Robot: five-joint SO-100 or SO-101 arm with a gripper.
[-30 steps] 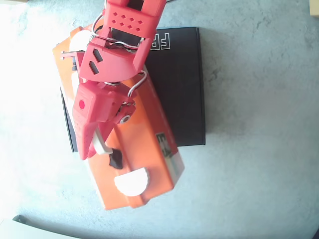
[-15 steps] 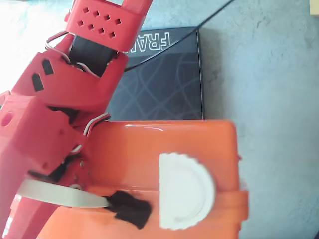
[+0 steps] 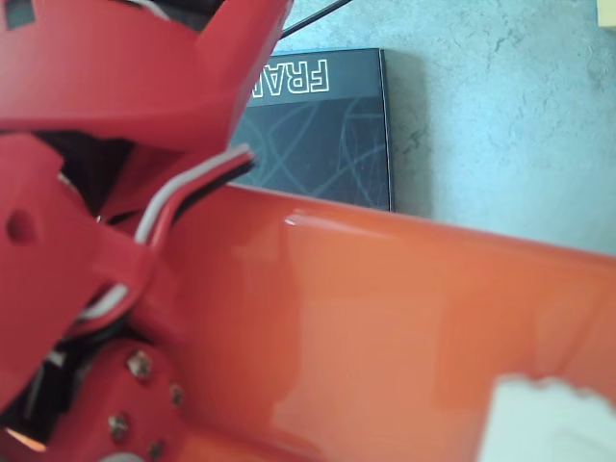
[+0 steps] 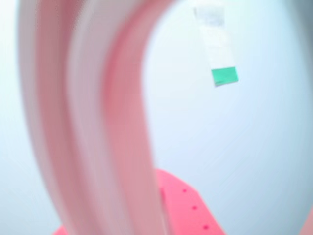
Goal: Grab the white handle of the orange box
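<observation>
Orange box [image 3: 404, 327] runs left-right (slightly tilted).

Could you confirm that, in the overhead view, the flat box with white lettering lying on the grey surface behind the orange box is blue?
Not quite: the flat box with white lettering is black, not blue, as the overhead view shows. The rest holds: it lies on the grey surface behind the orange box.

In the overhead view the orange box [image 3: 404, 327] fills the lower part, the black box [image 3: 327, 135] touches its far edge (right surface [image 3: 500, 106] is free).
</observation>
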